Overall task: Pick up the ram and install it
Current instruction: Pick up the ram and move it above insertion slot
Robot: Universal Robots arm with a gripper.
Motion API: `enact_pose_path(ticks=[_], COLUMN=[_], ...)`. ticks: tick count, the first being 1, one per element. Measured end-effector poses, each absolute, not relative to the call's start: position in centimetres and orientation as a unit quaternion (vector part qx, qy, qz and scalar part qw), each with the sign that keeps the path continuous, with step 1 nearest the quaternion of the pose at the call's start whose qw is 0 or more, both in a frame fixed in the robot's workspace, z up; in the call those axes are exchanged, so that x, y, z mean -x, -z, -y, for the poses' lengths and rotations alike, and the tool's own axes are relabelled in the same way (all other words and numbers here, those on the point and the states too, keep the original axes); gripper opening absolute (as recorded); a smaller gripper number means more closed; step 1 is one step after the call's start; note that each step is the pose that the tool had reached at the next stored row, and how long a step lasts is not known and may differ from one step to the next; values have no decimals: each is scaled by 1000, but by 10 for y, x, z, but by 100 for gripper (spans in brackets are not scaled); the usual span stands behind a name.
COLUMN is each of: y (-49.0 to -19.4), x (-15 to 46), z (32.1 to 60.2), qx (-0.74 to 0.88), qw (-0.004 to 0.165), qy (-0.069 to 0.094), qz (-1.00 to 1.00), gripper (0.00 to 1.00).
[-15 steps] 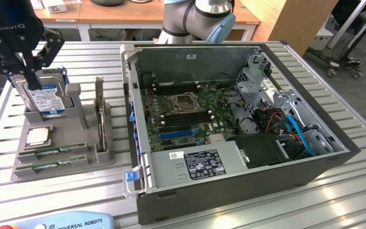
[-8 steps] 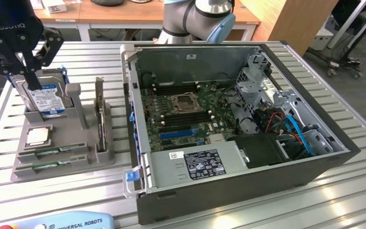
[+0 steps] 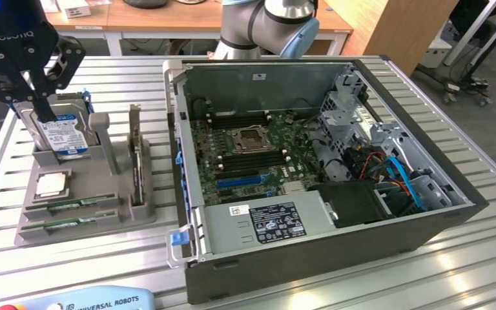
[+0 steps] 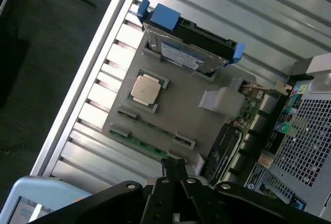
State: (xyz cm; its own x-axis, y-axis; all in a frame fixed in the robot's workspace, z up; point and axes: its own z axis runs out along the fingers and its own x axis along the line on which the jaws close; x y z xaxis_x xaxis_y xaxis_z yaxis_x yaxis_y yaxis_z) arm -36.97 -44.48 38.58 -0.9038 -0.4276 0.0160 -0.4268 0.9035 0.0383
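Two ram sticks, thin green boards, stand on edge in slots at the front of a grey holder [image 3: 136, 216]: one ram stick [image 3: 80, 205] behind, another ram stick [image 3: 69, 223] nearer the table edge. In the wrist view a green ram stick [image 4: 139, 143] runs along the holder's edge, just ahead of my fingertips. My black gripper [image 3: 48, 113] hangs shut and empty above the holder's far end, in front of the hard drive [image 3: 62, 137]. The wrist view shows the gripper [image 4: 176, 168] with its fingers pressed together.
The holder also carries a CPU chip [image 3: 51, 185] and an upright card [image 3: 134, 152]. An open computer case [image 3: 454, 223] lies at the exterior view's right, its motherboard [image 3: 243, 152] with black memory slots exposed. A teach pendant [image 3: 84, 300] lies at the table's front edge.
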Motion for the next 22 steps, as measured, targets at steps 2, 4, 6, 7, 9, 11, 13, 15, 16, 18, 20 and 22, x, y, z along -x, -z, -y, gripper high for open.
enact_pose_path(ticks=[2,4,6,7,9,11,13,15,16,18,20,22], y=[-386,-386,-386,-386,-386,-386,-386,-386,-386,-386,-386,-386], x=[370,370,370,370,370,371,371,371,371,371,371,371], z=[445,445,445,445,445,445,445,445,445,445,445,445], qx=[-227,-235,-244,-248,-257,-265,-274,-283,-287,-295,-304,-313], qw=[12,12,12,12,13,13,13,13,13,13,13,14], qy=[17,17,17,17,16,16,16,16,16,16,16,16], qz=[974,972,970,969,966,964,961,959,958,955,952,949], gripper=[10,10,10,10,10,10,10,10,10,10,10,10])
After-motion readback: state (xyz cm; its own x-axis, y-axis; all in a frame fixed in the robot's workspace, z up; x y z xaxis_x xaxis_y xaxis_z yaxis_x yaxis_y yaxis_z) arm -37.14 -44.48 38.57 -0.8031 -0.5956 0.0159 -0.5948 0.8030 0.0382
